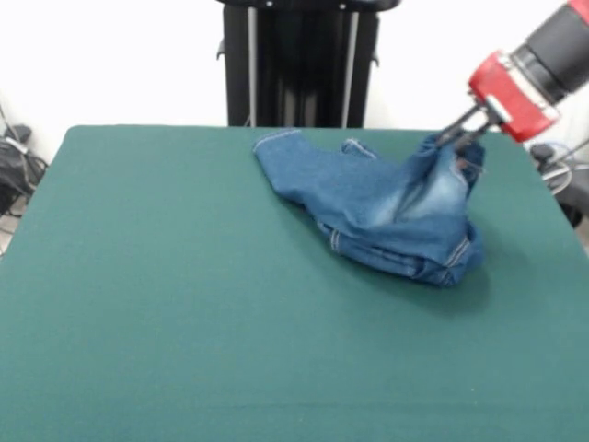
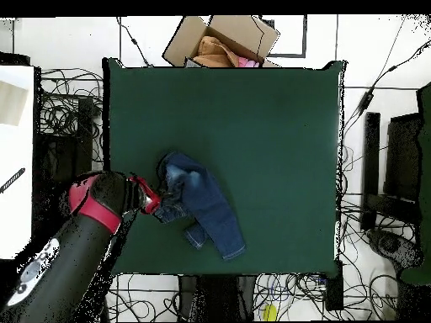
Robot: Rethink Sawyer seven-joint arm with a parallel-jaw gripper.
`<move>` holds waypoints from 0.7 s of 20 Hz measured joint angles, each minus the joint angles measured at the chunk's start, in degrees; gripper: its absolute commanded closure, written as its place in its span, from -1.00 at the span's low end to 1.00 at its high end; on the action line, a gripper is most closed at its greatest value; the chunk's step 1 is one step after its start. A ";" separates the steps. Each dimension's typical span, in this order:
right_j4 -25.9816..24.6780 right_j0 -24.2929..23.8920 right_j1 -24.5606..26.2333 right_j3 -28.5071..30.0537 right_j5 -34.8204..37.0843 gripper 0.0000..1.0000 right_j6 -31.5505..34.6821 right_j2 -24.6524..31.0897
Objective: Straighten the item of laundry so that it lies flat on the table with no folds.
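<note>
Front view, read from left to right: the left half of the green table (image 1: pixel 166 304) is bare cloth; the pair of small blue denim jeans (image 1: pixel 377 207) lies right of centre, toward the far edge, still bunched. At the garment's left a stitched hem (image 1: pixel 276 140) rests flat on the cloth; in the middle the denim rises in a faded, creased ridge; lower right, layers are doubled over one another into a thick fold (image 1: pixel 451 262). At the upper right the gripper (image 1: pixel 463 136), on its red wrist, is closed on a pinch of denim at the garment's top corner and holds that corner lifted off the table. Judged from this, the task is at an early-to-middle stage: one end lies down, but the raised corner, the central ridge and the doubled lower edge all remain to be spread. The long axis runs diagonally, from the hem at upper left down to the folded mass at lower right; the overhead view confirms a slanted garment (image 2: pixel 200 206) near the table's edge on the arm's side, with one leg end (image 2: pixel 231 250) pointing toward the robot's base.
</note>
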 measured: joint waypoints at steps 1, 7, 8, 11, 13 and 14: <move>-0.38 -0.33 -0.31 0.56 -0.51 1.00 0.00 -0.01; -1.52 -0.10 -0.11 1.29 1.58 1.00 0.00 0.00; -1.52 0.78 0.44 0.66 4.18 1.00 0.00 0.01; -1.51 1.84 1.15 -0.23 7.24 1.00 0.00 0.01; -1.50 3.00 2.17 -1.39 10.20 1.00 0.00 0.02; -1.51 3.29 2.50 -1.74 10.84 1.00 0.00 0.01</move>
